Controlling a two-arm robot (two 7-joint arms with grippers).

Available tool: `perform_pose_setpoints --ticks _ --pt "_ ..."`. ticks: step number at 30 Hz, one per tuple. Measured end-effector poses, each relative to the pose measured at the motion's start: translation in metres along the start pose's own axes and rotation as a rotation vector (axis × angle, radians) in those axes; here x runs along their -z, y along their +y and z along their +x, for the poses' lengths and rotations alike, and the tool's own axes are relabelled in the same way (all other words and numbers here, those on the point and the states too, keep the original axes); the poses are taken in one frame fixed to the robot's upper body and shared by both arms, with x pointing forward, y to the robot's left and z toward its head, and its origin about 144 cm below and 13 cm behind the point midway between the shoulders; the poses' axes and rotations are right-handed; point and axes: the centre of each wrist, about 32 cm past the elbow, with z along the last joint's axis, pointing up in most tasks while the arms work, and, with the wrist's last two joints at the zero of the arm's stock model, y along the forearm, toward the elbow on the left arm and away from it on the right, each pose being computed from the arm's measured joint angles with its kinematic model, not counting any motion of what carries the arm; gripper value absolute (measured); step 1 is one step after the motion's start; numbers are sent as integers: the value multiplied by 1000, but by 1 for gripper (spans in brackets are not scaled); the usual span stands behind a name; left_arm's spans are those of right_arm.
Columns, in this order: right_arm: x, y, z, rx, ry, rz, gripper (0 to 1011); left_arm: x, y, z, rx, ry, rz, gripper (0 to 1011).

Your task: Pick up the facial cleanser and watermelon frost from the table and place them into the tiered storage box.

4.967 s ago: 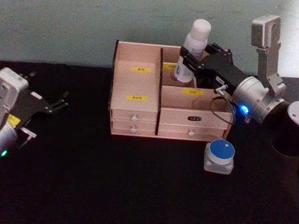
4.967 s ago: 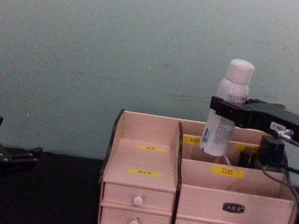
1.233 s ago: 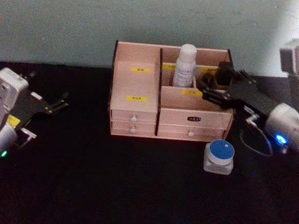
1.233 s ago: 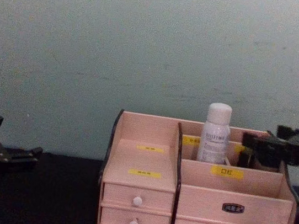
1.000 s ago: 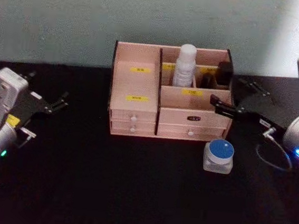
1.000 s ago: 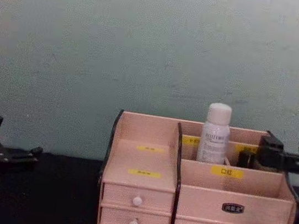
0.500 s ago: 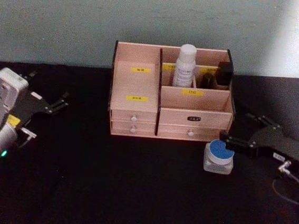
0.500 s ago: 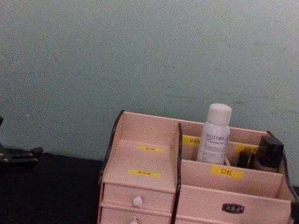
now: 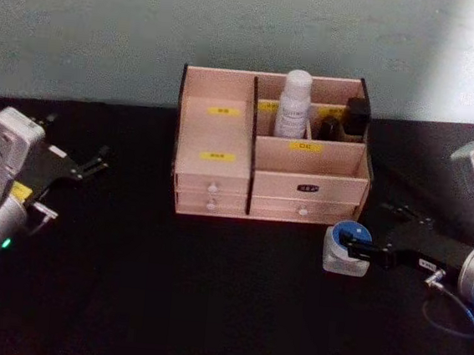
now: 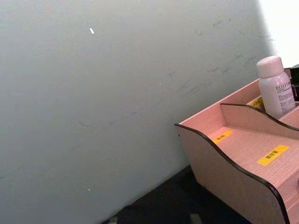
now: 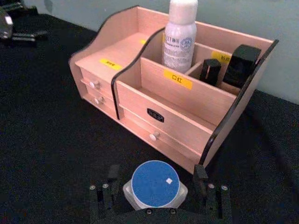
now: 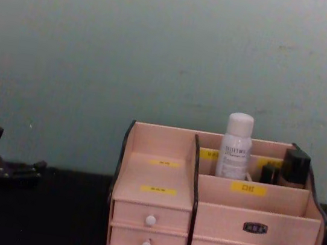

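Down off the box and onto the table - the right gripper (image 11: 156,173) has swung low since five seconds back, leaving the facial cleanser (image 9: 292,107) standing upright in a rear compartment of the tiered storage box (image 9: 212,171). Its jaws now stand wide apart, holding nothing, one either side of the watermelon frost jar (image 9: 338,259). The blue-lidded jar sits on the black table (image 9: 207,309), just in front of the box's right front corner.

To my eye the grasp is what's in hand. The fingers want to slide a touch further along the jar, then close evenly on its clear body below the lid - and lift straight up before heading for the box, clearing that dark end panel. The left gripper (image 9: 87,163) sits parked far left, jaws apart and empty.
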Motion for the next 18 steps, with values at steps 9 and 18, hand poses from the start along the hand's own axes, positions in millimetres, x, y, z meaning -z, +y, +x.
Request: perform_pose_setpoints --ticks 9,18 --pt "3 8 1 6 -1 -36 1000 0 0 0 0 0 0 1001" --pt "5 13 1 2 2 -66 1000 0 0 0 0 0 0 1001"
